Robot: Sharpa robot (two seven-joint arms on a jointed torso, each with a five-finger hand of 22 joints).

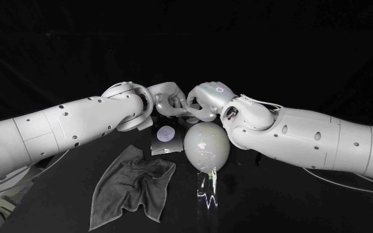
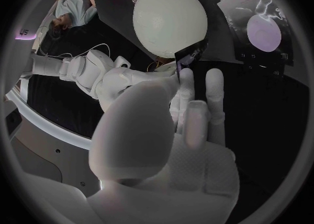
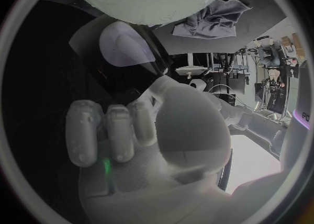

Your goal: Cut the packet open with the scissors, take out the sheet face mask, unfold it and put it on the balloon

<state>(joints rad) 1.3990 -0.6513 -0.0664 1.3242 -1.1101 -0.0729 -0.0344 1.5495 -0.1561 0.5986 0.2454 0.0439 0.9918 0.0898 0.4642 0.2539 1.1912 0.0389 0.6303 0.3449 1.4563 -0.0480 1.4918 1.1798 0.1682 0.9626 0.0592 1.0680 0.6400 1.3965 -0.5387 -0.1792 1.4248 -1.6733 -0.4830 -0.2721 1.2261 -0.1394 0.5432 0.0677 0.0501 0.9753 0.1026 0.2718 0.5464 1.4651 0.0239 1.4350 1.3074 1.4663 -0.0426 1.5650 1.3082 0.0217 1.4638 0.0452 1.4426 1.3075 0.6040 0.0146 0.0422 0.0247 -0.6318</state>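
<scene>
Grey crumpled cloth (image 1: 132,190) lies beside the pale oval balloon (image 1: 206,145). Beyond the balloon, the left robot hand (image 1: 165,101) and right robot hand (image 1: 204,99) meet, and I cannot tell what either grips. The silver foil packet (image 1: 165,138) lies nearer the left.

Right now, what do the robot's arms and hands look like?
The left arm and right arm are fat, smooth white shells dotted with small dark screws. The left hand and right hand are silvery with rounded fingers. A thin white cable loops at the right wrist, beside a glowing ring.

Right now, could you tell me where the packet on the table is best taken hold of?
Take the packet probably by its edge away from the balloon, coming from the robot's left: it lies flat, with the balloon close along its other side.
</scene>
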